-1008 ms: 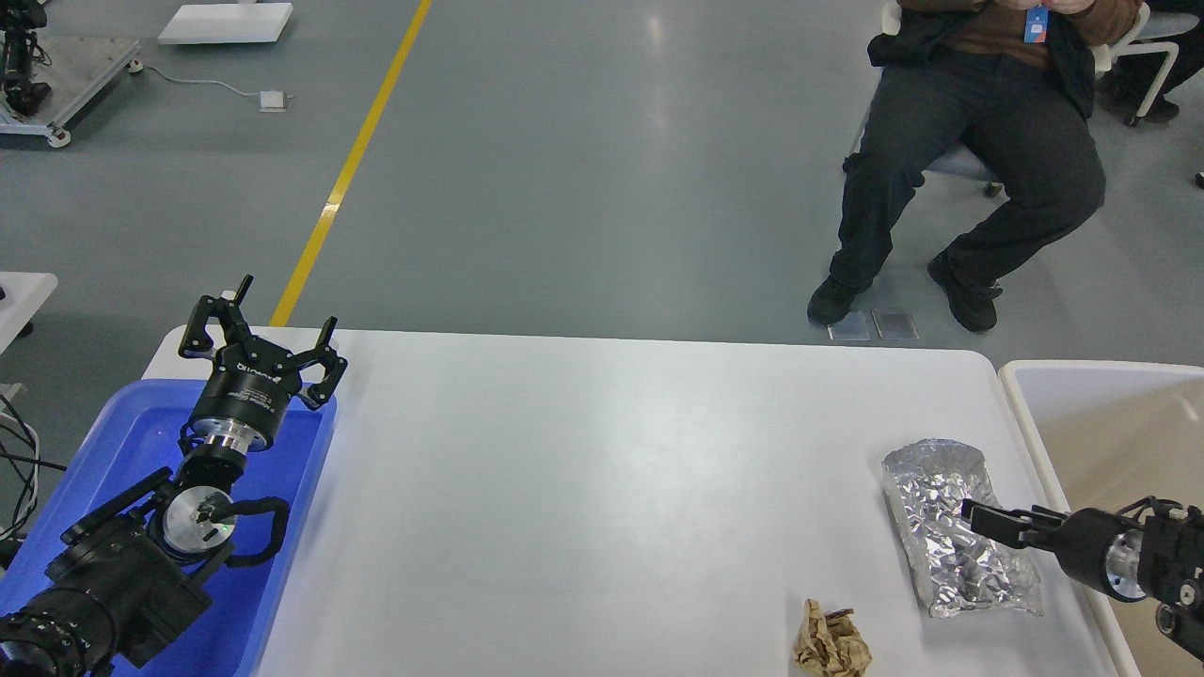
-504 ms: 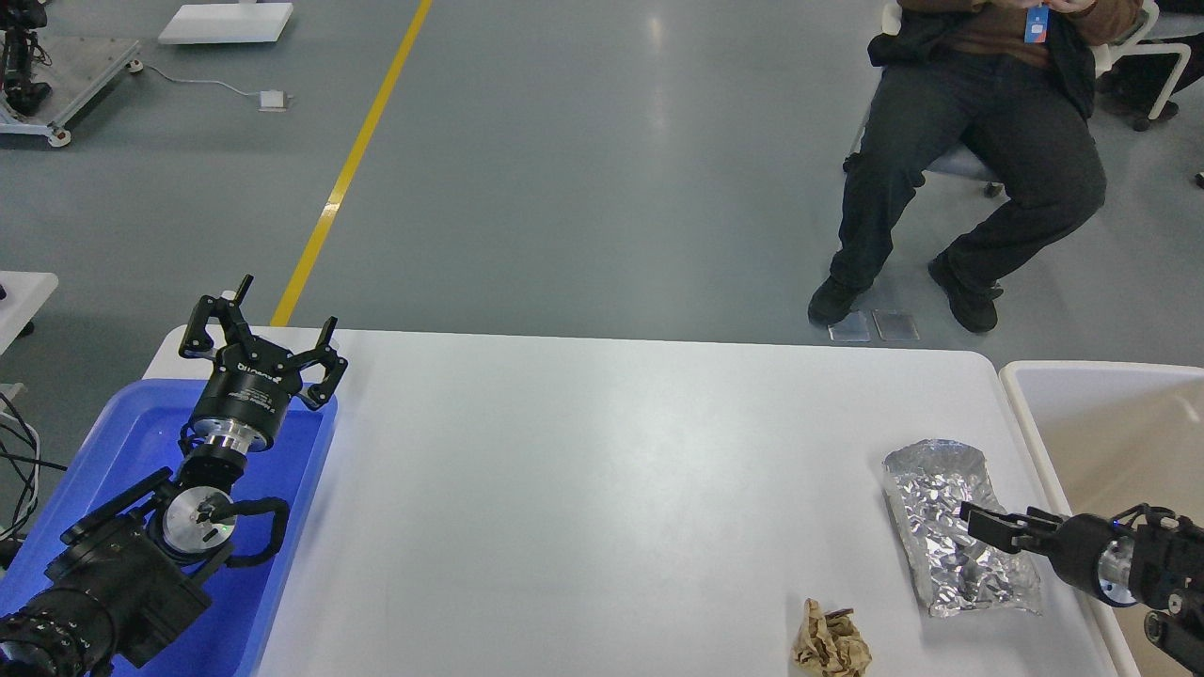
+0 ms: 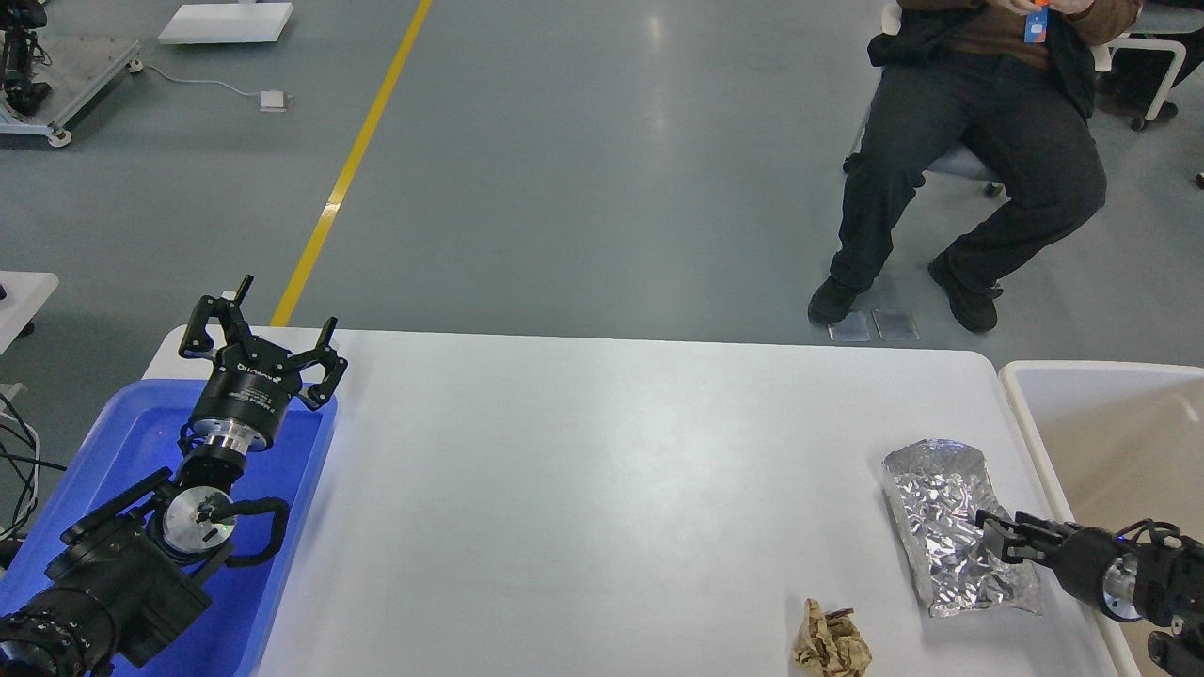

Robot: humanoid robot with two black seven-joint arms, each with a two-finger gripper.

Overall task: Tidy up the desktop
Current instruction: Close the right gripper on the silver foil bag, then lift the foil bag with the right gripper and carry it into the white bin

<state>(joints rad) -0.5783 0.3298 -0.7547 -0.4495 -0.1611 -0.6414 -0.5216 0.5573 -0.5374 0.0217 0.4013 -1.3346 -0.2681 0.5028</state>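
Your desktop [image 3: 583, 489] fills the middle of the view, with a blue tray [image 3: 141, 442] at its left edge and an off-white bin [image 3: 1110, 423] at its right. Your left gripper [image 3: 261, 327] hangs spread and empty over the tray. Your right gripper [image 3: 997, 534] sits over the crumpled foil bag [image 3: 945, 512]; you cannot tell its grip. A brown paper wad [image 3: 830, 641] lies nearby.

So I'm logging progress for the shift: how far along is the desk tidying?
Early. Nothing shows as binned: the crumpled silver foil bag and the crumpled brown paper wad both lie on the white desktop. The right gripper reaches over the bag; its grip is unclear. The left gripper hangs open above the blue plastic tray.
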